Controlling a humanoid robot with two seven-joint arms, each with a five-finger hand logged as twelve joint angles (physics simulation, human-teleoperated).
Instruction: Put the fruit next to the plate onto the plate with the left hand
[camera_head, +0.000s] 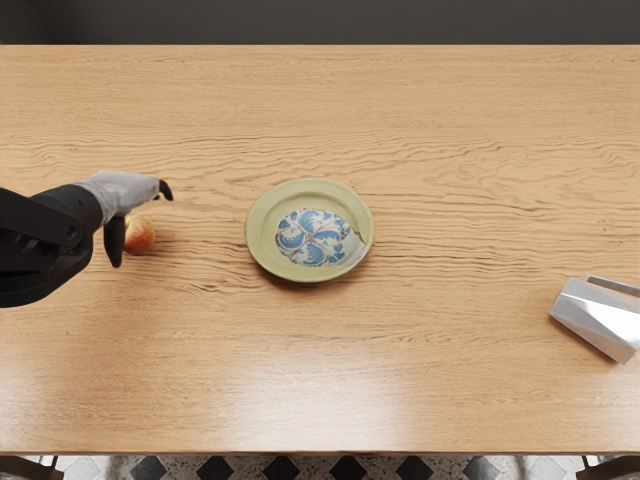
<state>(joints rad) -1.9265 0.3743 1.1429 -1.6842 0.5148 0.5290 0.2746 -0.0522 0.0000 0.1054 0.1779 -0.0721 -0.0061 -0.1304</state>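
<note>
Wooden table (450, 130), grain running crosswise. Small red-yellow fruit (141, 236) on it, just beside left hand (122, 195). Green-rimmed plate (262, 232), blue-patterned centre, beyond fruit, well apart from the hand.

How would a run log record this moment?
left hand: open, beside fruit; fruit: on table, off plate; right hand: not in view

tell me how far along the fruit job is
Early stage. Done: the left hand is at the fruit, with its fingers open around it. In hand: the grasp, which does not look closed yet. Left: grip the fruit, lift it, carry it right to the plate, where it does not yet lie, and let go. The right arm is not in view.
</note>
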